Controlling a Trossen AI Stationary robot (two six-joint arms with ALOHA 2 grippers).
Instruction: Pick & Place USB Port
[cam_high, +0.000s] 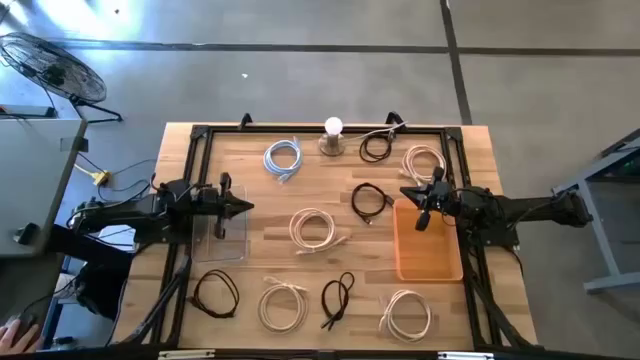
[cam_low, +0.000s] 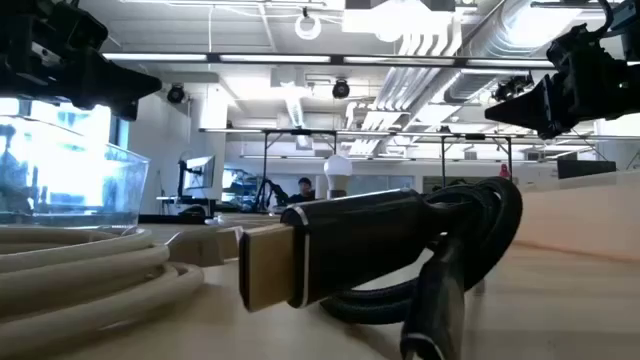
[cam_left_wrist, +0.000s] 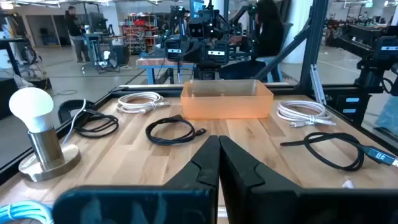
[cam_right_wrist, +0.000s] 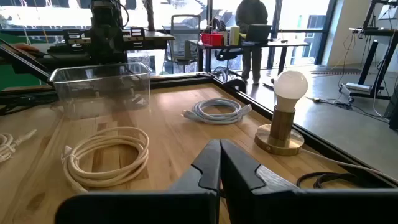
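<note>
High view first: I see my left gripper (cam_high: 243, 207) pinched shut and empty above the clear plastic bin (cam_high: 226, 240) at the table's left side. My right gripper (cam_high: 408, 193) is likewise closed on nothing, just beside the translucent orange tray (cam_high: 428, 262). Coiled cables lie loose on the wooden tabletop (cam_high: 250, 150), the white coil at the upper right nearest the right gripper.

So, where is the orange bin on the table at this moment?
In the high view, the orange bin sits on the table's right side, directly under the right gripper, with a black cable coil to its left and a white cable coil below.
</note>
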